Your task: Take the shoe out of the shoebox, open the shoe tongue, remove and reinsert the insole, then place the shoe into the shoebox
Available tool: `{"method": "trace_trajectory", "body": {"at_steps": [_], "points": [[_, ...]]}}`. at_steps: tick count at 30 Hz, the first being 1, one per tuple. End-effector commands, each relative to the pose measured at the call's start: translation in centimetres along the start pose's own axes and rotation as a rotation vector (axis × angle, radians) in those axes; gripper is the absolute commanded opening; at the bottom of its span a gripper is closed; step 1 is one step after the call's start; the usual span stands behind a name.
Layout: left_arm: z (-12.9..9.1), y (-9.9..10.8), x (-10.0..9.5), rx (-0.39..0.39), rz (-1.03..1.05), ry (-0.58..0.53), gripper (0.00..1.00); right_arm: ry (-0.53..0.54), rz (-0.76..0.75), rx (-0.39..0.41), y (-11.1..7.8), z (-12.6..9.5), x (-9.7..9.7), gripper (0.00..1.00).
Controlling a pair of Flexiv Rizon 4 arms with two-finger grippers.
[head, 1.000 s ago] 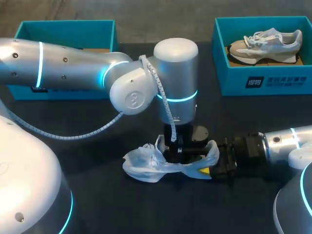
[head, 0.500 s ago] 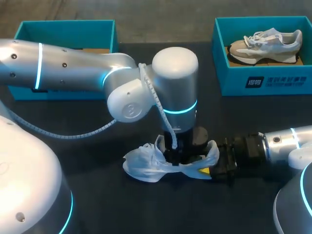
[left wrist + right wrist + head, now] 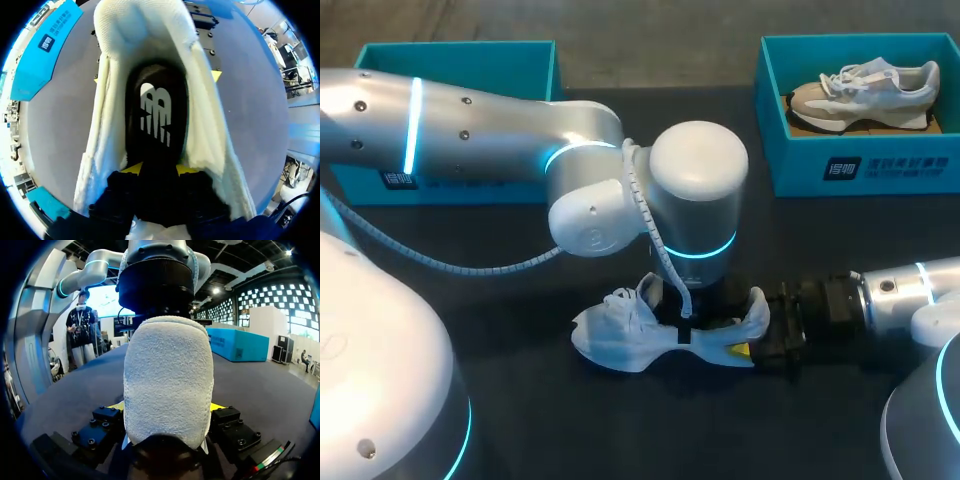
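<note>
shoe (image 3: 615,335) heel clamped at 3 o'clock by right end effector (image 3: 167,407) as brace; insole (image 3: 156,110) pinched inside by left end effector (image 3: 160,169).

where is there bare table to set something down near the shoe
Bare table lies in front of the white shoe, toward the near edge, and between the left shoebox and right shoebox at the far side. Crowded at the shoe itself: the left gripper is down inside it and the right gripper holds its heel.
</note>
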State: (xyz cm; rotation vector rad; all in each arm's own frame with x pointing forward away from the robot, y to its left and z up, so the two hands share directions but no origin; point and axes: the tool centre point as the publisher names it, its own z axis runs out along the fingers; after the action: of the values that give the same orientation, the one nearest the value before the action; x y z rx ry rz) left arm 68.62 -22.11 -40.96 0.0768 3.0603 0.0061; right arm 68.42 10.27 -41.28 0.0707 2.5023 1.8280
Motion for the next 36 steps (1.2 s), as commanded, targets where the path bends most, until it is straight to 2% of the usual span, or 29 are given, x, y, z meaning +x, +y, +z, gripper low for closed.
{"method": "trace_trajectory", "body": {"at_steps": [1,2,3,8,23,36], "points": [[1.1,0.0,-1.1,-0.005,-0.006,-0.004,0.13,-0.001,-0.001,0.003,-0.1,0.0,0.2,0.00],[1.1,0.1,-1.2,-0.007,-0.009,-0.006,0.04,-0.001,-0.001,0.003,-0.1,0.0,0.2,0.00],[1.2,0.2,-1.3,-0.007,-0.009,-0.007,0.00,-0.001,-0.001,0.003,-0.1,0.0,0.2,0.00],[0.8,0.5,-1.6,-0.006,-0.011,-0.014,0.00,-0.001,-0.001,0.003,-0.1,0.0,0.2,0.00],[-3.5,0.9,-0.1,0.207,0.047,0.145,0.00,-0.001,-0.001,0.003,-0.1,0.0,0.2,0.00],[-4.6,1.3,0.2,0.341,0.096,0.287,0.00,-0.001,-0.001,0.003,-0.1,0.0,0.2,0.00]]}}
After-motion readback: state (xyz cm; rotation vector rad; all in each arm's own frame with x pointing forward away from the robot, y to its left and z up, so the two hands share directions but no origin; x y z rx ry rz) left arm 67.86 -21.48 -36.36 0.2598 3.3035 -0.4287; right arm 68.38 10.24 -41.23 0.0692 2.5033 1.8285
